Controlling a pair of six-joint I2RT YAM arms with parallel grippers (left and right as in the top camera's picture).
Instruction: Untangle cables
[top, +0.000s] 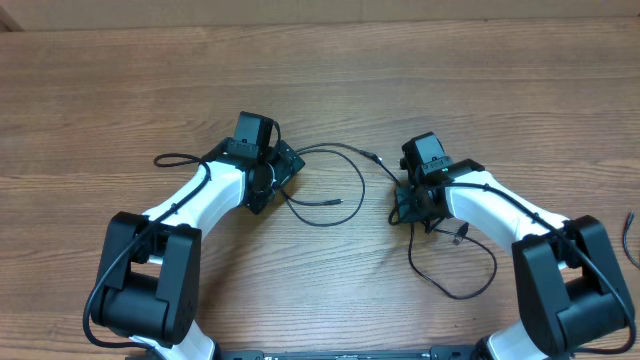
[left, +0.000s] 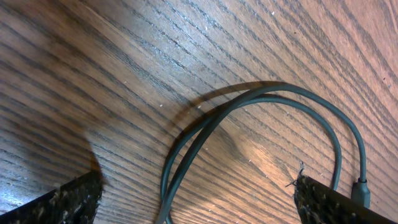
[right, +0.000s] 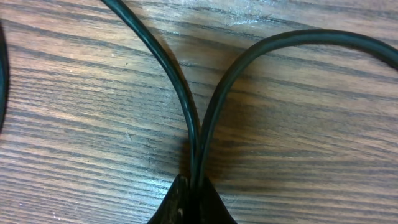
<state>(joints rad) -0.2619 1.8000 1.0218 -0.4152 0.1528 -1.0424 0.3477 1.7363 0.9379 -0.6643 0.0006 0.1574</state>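
I read the step in hand as picking up a cord with the right fingers and carrying it away. The right fingers (right: 186, 208), low in the middle of the right wrist view, are pressed together on two strands of the cables (right: 168, 62), which leave the pinch side by side and fork toward the upper left and upper right of that frame. The left fingers (left: 68, 202) are spread wide at the bottom corners of the left wrist view. A doubled strand (left: 214, 115) runs up between them and curls to the right, untouched as far as I can see. To do this well I would keep the right side closed on the cord, low to the table (top: 320, 60). Then I would draw the right arm away slowly, watching that the cord slides free rather than tightening into a knot. The right pinch holds two strands at once, so a hard pull could drag both along. The cords are thin, black and limp. From above, one arcs from the left fingers across the middle of the frame to a small plug (top: 377, 157), and another hangs in a slack loop (top: 462, 297) at the lower right.
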